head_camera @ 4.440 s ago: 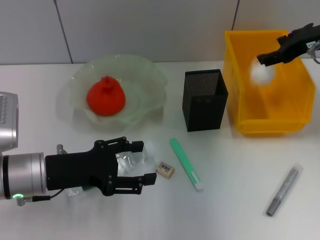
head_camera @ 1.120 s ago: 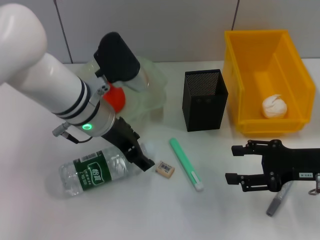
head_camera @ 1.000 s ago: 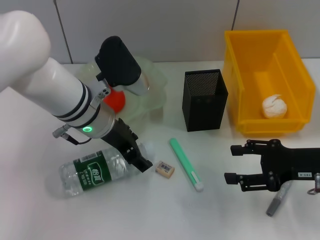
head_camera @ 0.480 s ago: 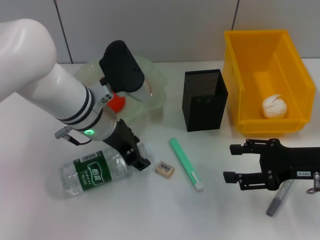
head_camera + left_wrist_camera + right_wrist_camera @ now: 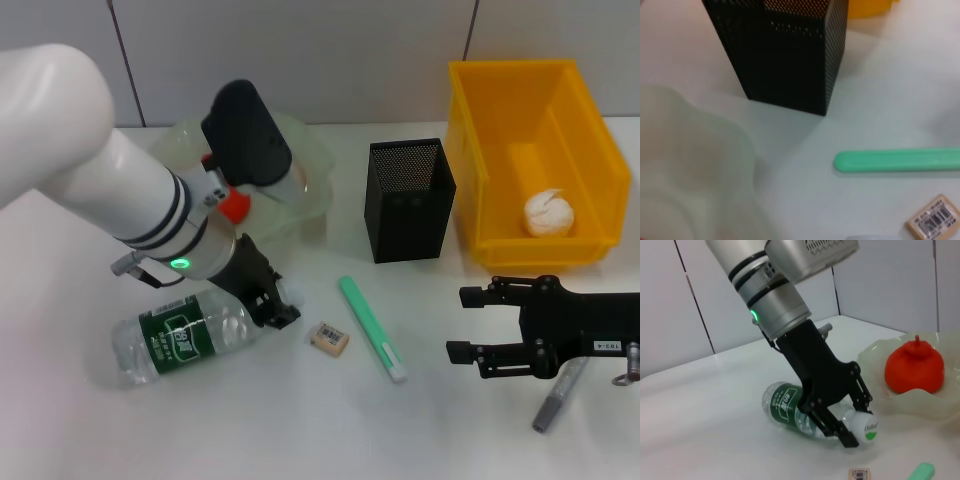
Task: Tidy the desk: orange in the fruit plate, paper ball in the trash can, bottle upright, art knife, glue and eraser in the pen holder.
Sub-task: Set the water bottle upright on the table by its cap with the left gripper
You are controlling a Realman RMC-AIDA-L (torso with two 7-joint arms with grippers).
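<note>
The clear plastic water bottle [image 5: 190, 335] is glossy and ribbed, with a smooth green label. The translucent pale-green ruffled bowl [image 5: 305, 185] looks like smooth, slightly frosted plastic; the red-orange lump [image 5: 914, 371] in it is matt. The black square mesh cup [image 5: 409, 200] is perforated metal, dull. The bright-yellow plastic bin [image 5: 500, 150] is smooth with a soft sheen; the white ball [image 5: 550, 213] inside is crumpled paper.
</note>
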